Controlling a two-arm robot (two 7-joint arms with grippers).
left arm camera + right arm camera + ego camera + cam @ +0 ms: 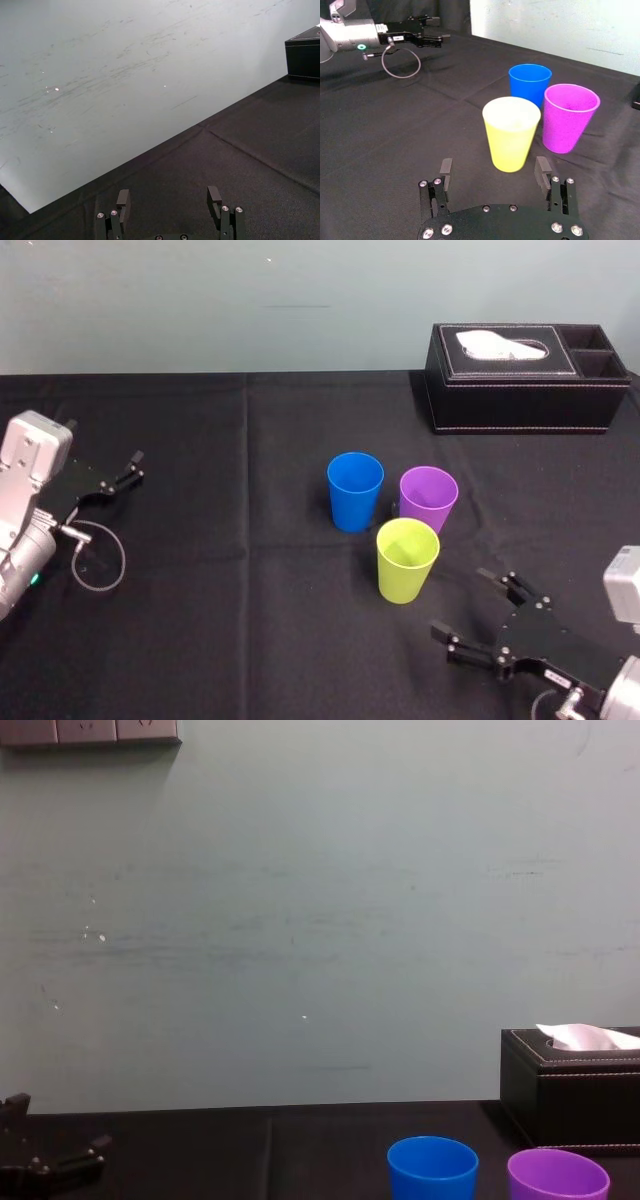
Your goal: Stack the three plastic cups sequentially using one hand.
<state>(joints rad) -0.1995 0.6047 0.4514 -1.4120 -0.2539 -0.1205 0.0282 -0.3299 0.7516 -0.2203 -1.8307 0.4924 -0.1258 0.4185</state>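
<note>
Black cloth all over the table (250,590), so the cups really pop. I'm placing everything off the yellow-green cup (407,560).

Way out to its left, near the table's edge, the left pincer (128,470) is parked. Its fingers are spread wide with nothing between them, and a thin loop of cable (100,565) hangs off its arm.

The blue cup (355,490) stands upright behind the yellow-green one and a bit to its left, with a small gap between them. The yellow-green cup is upright too, mouth up, and it's the closest of the three to the robot. The purple cup (428,498) sits just behind it and slightly to the right. They're really close, and honestly I can't tell if they touch. Each cup stands on its own on the cloth.

The right pincer (462,602) is on the robot's side of the yellow-green cup and a little to its right. It's gaping wide and holding nothing. From the right wrist view the cup lines up between the two fingers, just past their tips.

A black tissue box (520,400) sits well behind the yellow-green cup and off to its right, with white tissue poking out the top.
</note>
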